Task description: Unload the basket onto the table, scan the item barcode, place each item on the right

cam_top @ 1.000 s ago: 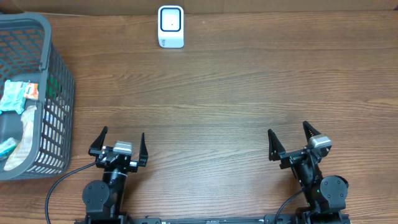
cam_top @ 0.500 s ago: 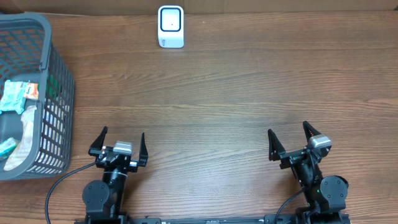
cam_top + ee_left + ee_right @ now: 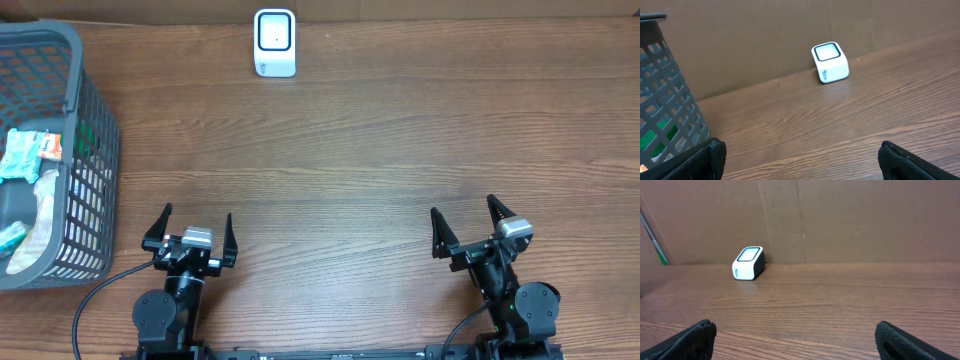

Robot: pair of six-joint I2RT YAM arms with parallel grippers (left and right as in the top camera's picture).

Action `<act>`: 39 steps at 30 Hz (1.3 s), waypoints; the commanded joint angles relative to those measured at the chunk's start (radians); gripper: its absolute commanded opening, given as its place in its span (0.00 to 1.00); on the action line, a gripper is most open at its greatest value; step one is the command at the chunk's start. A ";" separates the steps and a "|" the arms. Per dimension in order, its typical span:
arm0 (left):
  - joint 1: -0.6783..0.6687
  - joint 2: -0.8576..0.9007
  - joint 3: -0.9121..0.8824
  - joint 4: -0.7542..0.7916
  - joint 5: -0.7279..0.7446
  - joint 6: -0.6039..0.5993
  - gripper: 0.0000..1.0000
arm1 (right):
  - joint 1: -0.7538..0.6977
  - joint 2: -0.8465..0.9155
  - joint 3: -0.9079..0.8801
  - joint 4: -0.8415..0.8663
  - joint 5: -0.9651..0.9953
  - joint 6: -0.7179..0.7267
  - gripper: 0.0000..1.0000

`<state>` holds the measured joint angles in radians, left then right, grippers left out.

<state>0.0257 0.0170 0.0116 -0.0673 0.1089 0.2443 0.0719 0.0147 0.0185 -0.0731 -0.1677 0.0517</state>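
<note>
Now the left claw point(image 3: 197, 215) stands released, jaws spread wide and holding nothing, raised well above the tabletop near the front edge. The right claw point(image 3: 463, 208) is likewise released and empty, well apart on the other side.

Outward from the left claw, to its left and a little farther back, sits the grey mesh basket point(image 3: 95, 180). The things to scan lie inside it: a crumpled teal-and-white packet point(image 3: 25, 152) with an orange corner on top, and paler wrappers beneath. Which of them is meant I cannot tell, and no barcode shows. The packet is too rumpled to give a clear long axis.

The white scanner point(image 3: 274, 42) stands at the far edge of the tabletop, ahead of the left claw and somewhat toward the middle, with its window facing up.

By my judgement the left arm is plainly the nearer one to the basket, so the coming reach goes leftward, over the rim and down inside. Nothing is picked yet.
</note>
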 commanded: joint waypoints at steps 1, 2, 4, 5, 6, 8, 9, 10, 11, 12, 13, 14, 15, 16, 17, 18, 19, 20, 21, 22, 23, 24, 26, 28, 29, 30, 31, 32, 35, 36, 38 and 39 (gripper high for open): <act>-0.003 -0.011 -0.007 0.000 -0.031 0.026 1.00 | 0.000 -0.011 -0.011 0.004 0.010 0.000 1.00; -0.003 -0.011 -0.007 -0.004 -0.031 0.022 0.99 | 0.000 -0.011 -0.011 0.004 0.010 0.000 1.00; -0.003 -0.011 -0.007 -0.003 -0.031 -0.013 1.00 | 0.000 -0.011 -0.011 0.004 0.010 0.000 1.00; -0.003 -0.011 -0.007 -0.003 -0.031 -0.018 1.00 | 0.000 -0.011 -0.011 0.004 0.010 0.000 1.00; -0.003 -0.011 -0.007 -0.003 -0.031 -0.034 1.00 | 0.000 -0.011 -0.011 0.004 0.010 0.000 1.00; -0.003 -0.011 -0.007 -0.003 -0.031 -0.079 0.99 | 0.000 -0.011 -0.011 0.004 0.010 0.000 1.00; -0.003 -0.011 -0.007 -0.003 -0.031 -0.100 1.00 | 0.000 -0.011 -0.011 0.004 0.010 0.000 1.00; -0.003 -0.011 -0.007 -0.003 -0.031 -0.119 0.99 | 0.000 -0.012 -0.011 0.004 0.010 0.000 1.00; -0.003 -0.011 -0.006 -0.003 -0.031 -0.137 1.00 | 0.000 -0.012 -0.011 0.004 0.010 0.000 1.00; -0.003 -0.011 -0.004 -0.005 -0.031 -0.153 1.00 | 0.000 -0.011 -0.011 0.004 0.010 0.000 1.00; -0.003 -0.011 0.001 -0.008 -0.031 -0.171 0.99 | 0.000 -0.011 -0.011 0.004 0.010 0.000 1.00; -0.003 -0.011 0.010 -0.013 -0.031 -0.186 1.00 | 0.000 -0.011 -0.011 0.004 0.010 0.000 1.00; -0.003 -0.011 0.022 -0.019 -0.031 -0.204 1.00 | 0.000 -0.012 -0.011 0.004 0.010 0.000 1.00; -0.003 -0.011 0.035 -0.027 -0.031 -0.216 1.00 | 0.000 -0.011 -0.011 0.004 0.010 0.000 1.00; -0.003 -0.010 0.066 -0.047 -0.031 -0.227 1.00 | 0.000 -0.011 -0.011 0.004 0.010 0.000 1.00; -0.003 -0.005 0.085 -0.059 -0.031 -0.227 1.00 | 0.000 -0.011 -0.011 0.004 0.010 0.000 1.00; -0.003 0.003 0.108 -0.075 -0.031 -0.227 1.00 | 0.000 -0.011 -0.011 0.004 0.010 0.000 1.00; -0.003 0.016 0.133 -0.095 -0.031 -0.227 1.00 | 0.000 -0.011 -0.011 0.004 0.010 0.000 1.00; -0.003 0.032 0.158 -0.117 -0.031 -0.227 1.00 | 0.000 -0.011 -0.011 0.004 0.010 0.000 1.00; -0.003 0.048 0.182 -0.137 -0.031 -0.226 1.00 | 0.000 -0.012 -0.011 0.004 0.010 0.000 1.00; -0.003 0.071 0.209 -0.158 -0.031 -0.226 1.00 | 0.000 -0.011 -0.011 0.004 0.010 0.000 1.00; -0.003 0.095 0.235 -0.173 -0.031 -0.226 1.00 | 0.000 -0.011 -0.011 0.004 0.010 0.000 1.00; -0.003 0.145 0.283 -0.192 -0.030 -0.227 1.00 | 0.000 -0.011 -0.011 0.004 0.010 0.000 1.00; -0.003 0.200 0.332 -0.202 -0.029 -0.232 1.00 | 0.000 -0.011 -0.011 0.004 0.010 0.000 1.00; -0.003 0.230 0.360 -0.206 -0.030 -0.252 1.00 | 0.000 -0.011 -0.011 0.004 0.010 0.000 1.00; -0.003 0.266 0.395 -0.214 -0.029 -0.278 1.00 | 0.000 -0.011 -0.011 0.004 0.010 0.000 1.00; -0.003 0.297 0.427 -0.226 -0.021 -0.296 1.00 | 0.000 -0.011 -0.011 0.004 0.010 0.000 1.00; -0.003 0.328 0.463 -0.242 -0.006 -0.302 1.00 | 0.000 -0.011 -0.011 0.004 0.010 0.000 1.00; -0.003 0.427 0.578 -0.304 0.027 -0.305 0.99 | 0.000 -0.011 -0.011 0.004 0.010 0.000 1.00; -0.003 0.468 0.625 -0.331 0.035 -0.305 1.00 | 0.000 -0.011 -0.011 0.004 0.010 0.000 1.00; -0.003 0.535 0.702 -0.379 0.053 -0.305 1.00 | 0.000 -0.011 -0.011 0.004 0.010 0.000 1.00; -0.003 0.573 0.743 -0.406 0.067 -0.305 1.00 | 0.000 -0.012 -0.011 0.004 0.010 0.000 1.00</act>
<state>0.0257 0.4934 0.6228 -0.4301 0.1207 -0.0322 0.0719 0.0147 0.0185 -0.0723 -0.1677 0.0521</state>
